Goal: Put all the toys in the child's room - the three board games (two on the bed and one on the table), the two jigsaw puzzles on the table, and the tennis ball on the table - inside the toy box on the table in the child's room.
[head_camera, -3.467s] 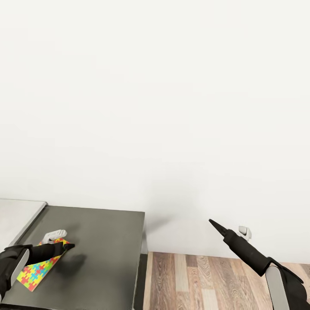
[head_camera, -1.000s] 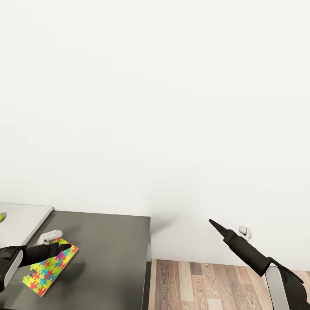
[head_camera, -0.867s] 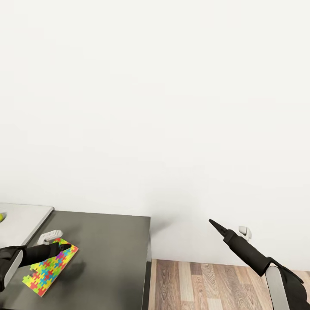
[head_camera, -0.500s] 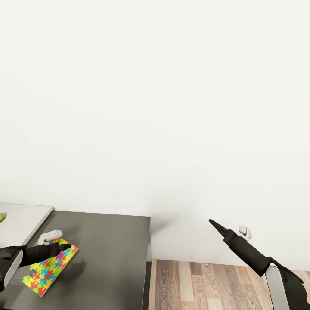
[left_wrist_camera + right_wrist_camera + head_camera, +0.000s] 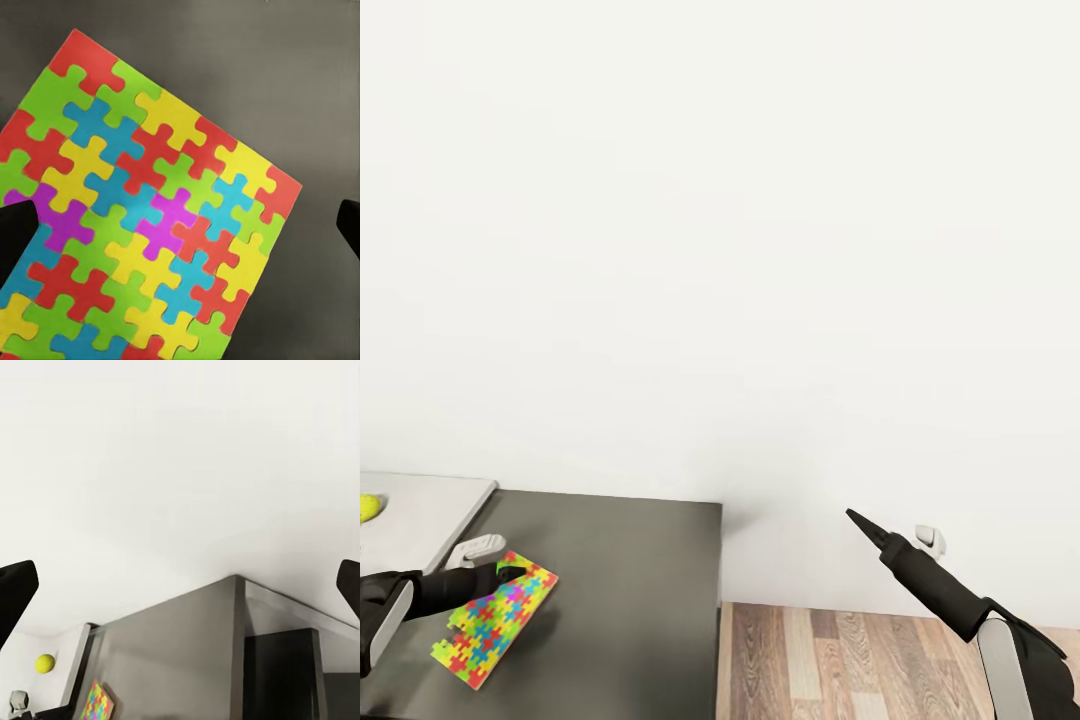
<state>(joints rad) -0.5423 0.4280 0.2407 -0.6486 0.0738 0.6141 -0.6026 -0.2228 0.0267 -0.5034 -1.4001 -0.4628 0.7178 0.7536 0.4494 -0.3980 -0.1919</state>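
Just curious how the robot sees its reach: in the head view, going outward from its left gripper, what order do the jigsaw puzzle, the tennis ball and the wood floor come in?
From the left gripper:
1. Jigsaw puzzle, right under the fingers, on the dark table section.
2. Tennis ball, on the pale desk top, further to the left.
3. Wood floor, off past the table's right edge.

there was one jigsaw puzzle on the dark section of the one table, one tennis ball on its pale section, and two grippers, left and right.
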